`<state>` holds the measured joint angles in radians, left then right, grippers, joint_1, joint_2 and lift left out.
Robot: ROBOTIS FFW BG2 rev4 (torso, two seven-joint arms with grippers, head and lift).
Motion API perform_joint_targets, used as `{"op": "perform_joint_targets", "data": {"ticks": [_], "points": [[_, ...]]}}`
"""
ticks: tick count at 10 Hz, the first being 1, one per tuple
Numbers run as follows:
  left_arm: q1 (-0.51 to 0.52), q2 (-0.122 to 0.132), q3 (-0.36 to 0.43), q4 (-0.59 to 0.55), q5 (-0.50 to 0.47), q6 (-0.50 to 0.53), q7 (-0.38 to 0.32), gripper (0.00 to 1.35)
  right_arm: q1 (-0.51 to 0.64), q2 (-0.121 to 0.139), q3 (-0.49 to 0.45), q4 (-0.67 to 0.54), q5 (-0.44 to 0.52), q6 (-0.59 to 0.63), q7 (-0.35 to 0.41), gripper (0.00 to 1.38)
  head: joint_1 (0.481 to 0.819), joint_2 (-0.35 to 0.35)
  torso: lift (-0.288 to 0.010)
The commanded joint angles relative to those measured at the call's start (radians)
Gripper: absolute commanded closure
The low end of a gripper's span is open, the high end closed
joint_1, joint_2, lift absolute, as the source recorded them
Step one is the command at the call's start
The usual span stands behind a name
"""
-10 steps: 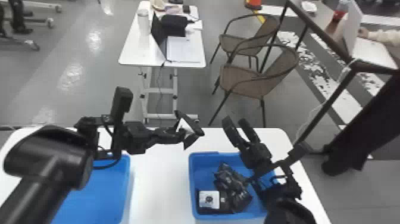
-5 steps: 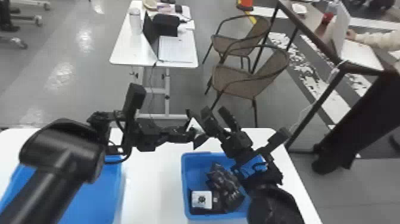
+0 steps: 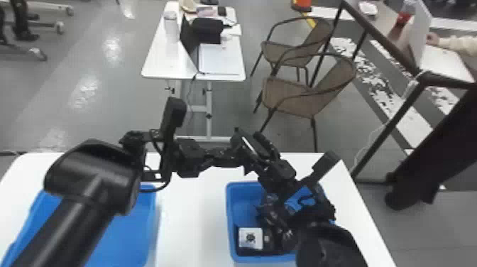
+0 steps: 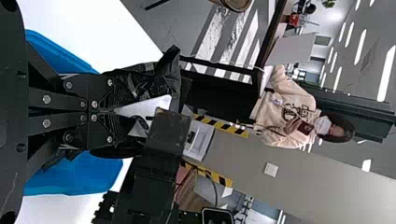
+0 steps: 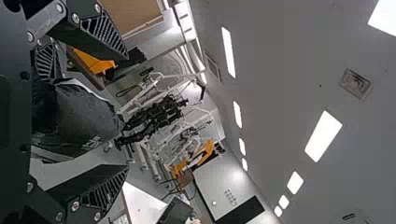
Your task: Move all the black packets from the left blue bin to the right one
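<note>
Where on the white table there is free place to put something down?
A bare strip of white table lies between the left blue bin and right blue bin. Crowded: black packets fill much of the right bin; near its far edge, left hand and right hand meet at another packet.

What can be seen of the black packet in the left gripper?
The black packet looks like soft, glossy plastic film, creased and puffed out, with a pale part along one edge. The left gripper pinches it between its fingers. It is held up, appearing beyond the far rim of the right blue bin in the head view. The right gripper has its fingers spread on either side of it; whether they touch it is unclear.
</note>
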<state>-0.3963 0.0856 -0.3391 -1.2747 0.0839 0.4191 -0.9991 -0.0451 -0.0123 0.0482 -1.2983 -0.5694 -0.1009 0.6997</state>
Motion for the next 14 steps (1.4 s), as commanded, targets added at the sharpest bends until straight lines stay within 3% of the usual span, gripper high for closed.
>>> {"op": "perform_joint_targets", "data": {"ticks": [1,2,3,5,6,7,8,10,12,13,14], "points": [[0.002,-0.003,0.003,0.000,0.008,0.000,0.000,1.22,-0.007,0.013,0.002,0.008,0.013,0.023,-0.002,0.57,0.695,-0.150,0.000],[0.002,-0.003,0.000,0.000,0.011,0.001,0.000,1.22,-0.002,0.013,0.001,0.004,0.008,0.013,-0.028,1.11,0.695,-0.148,0.000],[0.007,-0.004,0.003,0.000,0.013,0.001,0.000,1.22,0.001,0.013,-0.005,0.002,0.000,-0.017,-0.046,1.26,0.695,-0.148,0.000],[0.024,-0.007,0.023,0.000,0.020,0.004,0.010,1.17,-0.001,0.013,-0.008,0.010,-0.010,-0.034,-0.045,1.26,0.695,-0.162,0.000],[0.043,-0.006,0.043,0.000,0.054,0.023,0.028,0.76,0.001,0.013,-0.014,0.019,-0.023,-0.036,-0.045,1.26,0.695,-0.163,0.000],[0.074,-0.003,0.081,-0.002,0.060,0.012,0.033,0.26,0.005,0.013,-0.030,0.028,-0.032,-0.036,-0.043,1.26,0.695,-0.162,0.000],[0.088,0.013,0.095,-0.011,0.076,-0.005,0.065,0.05,0.019,0.013,-0.034,0.027,-0.052,-0.036,-0.042,1.26,0.695,-0.159,0.000],[0.117,0.046,0.109,-0.074,0.109,-0.011,0.086,0.18,0.022,0.013,-0.067,0.083,-0.060,-0.039,-0.043,1.26,0.695,-0.146,0.000],[0.249,0.091,0.223,-0.241,0.165,0.020,0.166,0.19,0.027,0.013,-0.105,0.192,-0.070,-0.037,-0.043,1.26,0.695,-0.143,0.000],[0.315,0.109,0.288,-0.305,0.215,0.024,0.214,0.19,0.030,0.013,-0.142,0.252,-0.052,-0.037,-0.046,1.12,0.695,-0.129,0.000],[0.355,0.126,0.344,-0.347,0.252,0.024,0.238,0.19,0.030,0.013,-0.188,0.304,-0.050,-0.037,-0.057,0.64,0.695,-0.108,0.000]]}}
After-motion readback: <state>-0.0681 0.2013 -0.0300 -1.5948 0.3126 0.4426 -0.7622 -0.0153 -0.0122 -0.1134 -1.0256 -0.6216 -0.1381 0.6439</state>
